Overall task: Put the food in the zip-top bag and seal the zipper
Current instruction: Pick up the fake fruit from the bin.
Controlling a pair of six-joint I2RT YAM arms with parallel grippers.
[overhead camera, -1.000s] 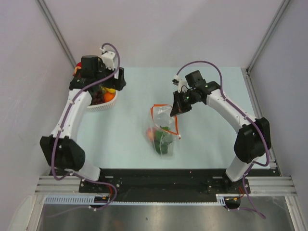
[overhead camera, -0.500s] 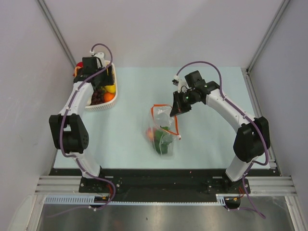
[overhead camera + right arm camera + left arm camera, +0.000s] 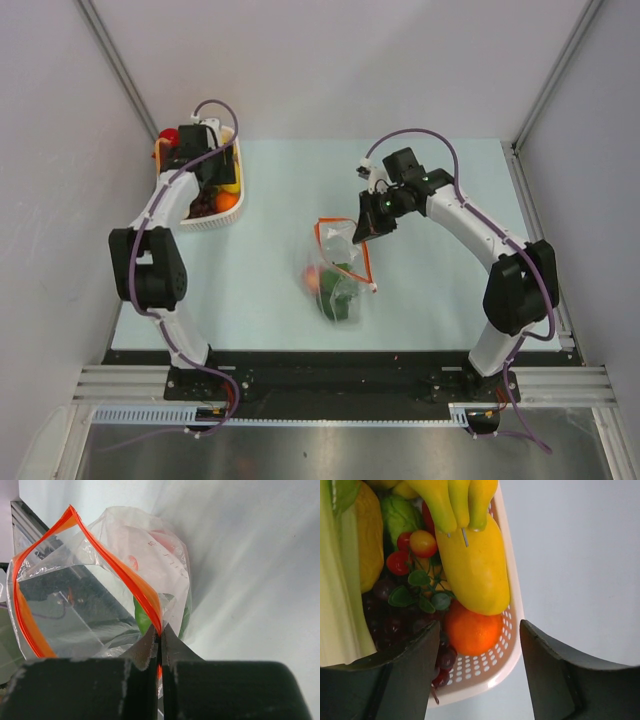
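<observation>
The zip-top bag lies mid-table with green and orange food inside; its mouth is held open. My right gripper is shut on the bag's orange-red zipper strip, lifting that edge. My left gripper is open over the white basket at the far left. In the left wrist view an orange, a yellow fruit, purple grapes, cherry tomatoes and a green-white stalk fill the basket. The open jaws stand either side of the orange and the basket's rim.
Grey walls close in the table on the left, back and right. A red item sits by the basket's far corner. The arms' base rail runs along the near edge.
My left arm has come down and slightly left, so its gripper is now lower at the basket. The right gripper and bag have not moved.
</observation>
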